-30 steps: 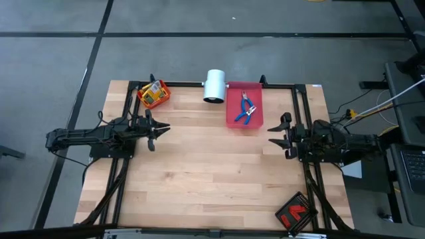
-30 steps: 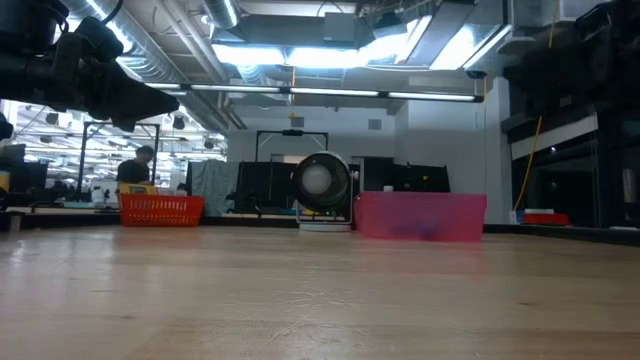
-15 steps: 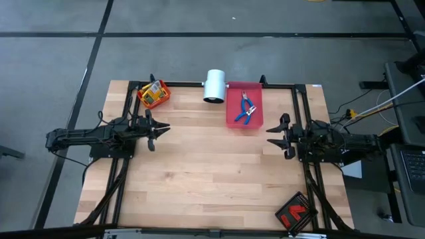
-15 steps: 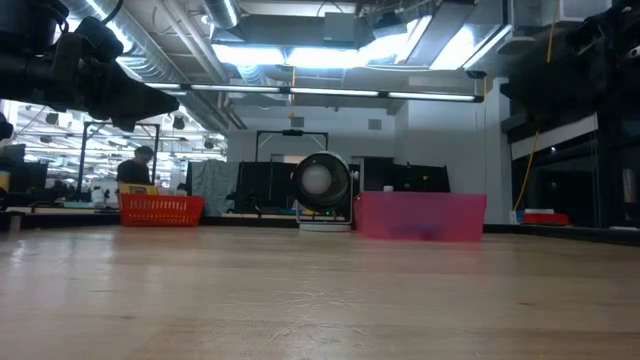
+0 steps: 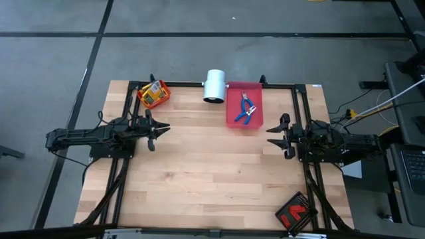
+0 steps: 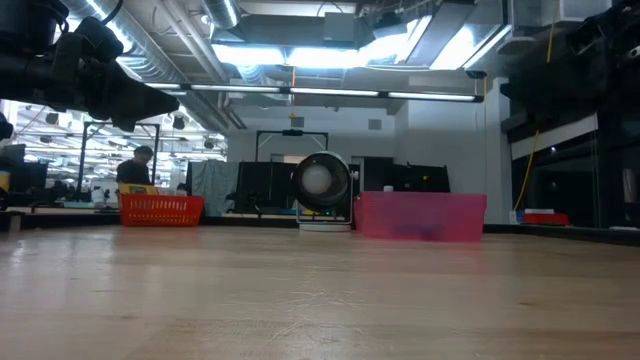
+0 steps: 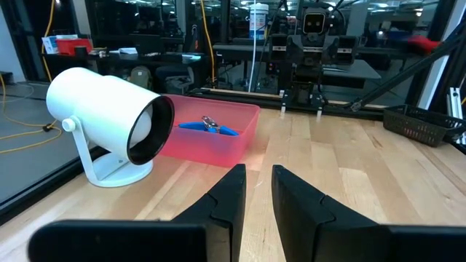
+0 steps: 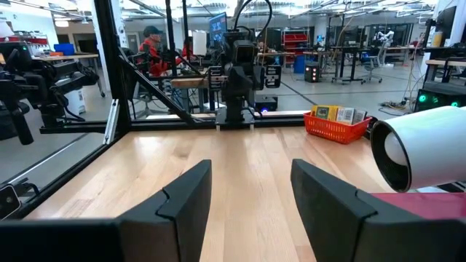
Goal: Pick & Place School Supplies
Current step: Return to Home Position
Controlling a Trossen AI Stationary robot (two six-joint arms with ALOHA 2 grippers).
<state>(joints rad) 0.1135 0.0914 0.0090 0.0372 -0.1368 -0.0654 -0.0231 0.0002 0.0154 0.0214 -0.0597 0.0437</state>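
Note:
The yellow-orange boxes (image 5: 153,93) stand in a small red basket (image 5: 161,98) at the table's far left; the right wrist view shows the boxes (image 8: 338,114) too. Two blue-handled pliers (image 5: 246,108) lie in a pink bin (image 5: 232,118) at the far middle, and the pliers (image 7: 207,125) also show in the left wrist view. Tiny red blocks (image 5: 294,212) sit in a black tray at the near right corner. My left gripper (image 5: 164,127) hovers near the table's left side, open by a narrow gap (image 7: 258,191). My right gripper (image 5: 271,137) hovers at the right side, open wider (image 8: 251,191).
A white cylinder (image 5: 214,86) on a stand sits at the far edge between the basket and the pink bin (image 6: 420,216). The bare wooden table top (image 5: 212,172) stretches between the two arms. A person (image 8: 151,44) shows in the room beyond.
My right gripper has dipped slightly; nothing else has moved.

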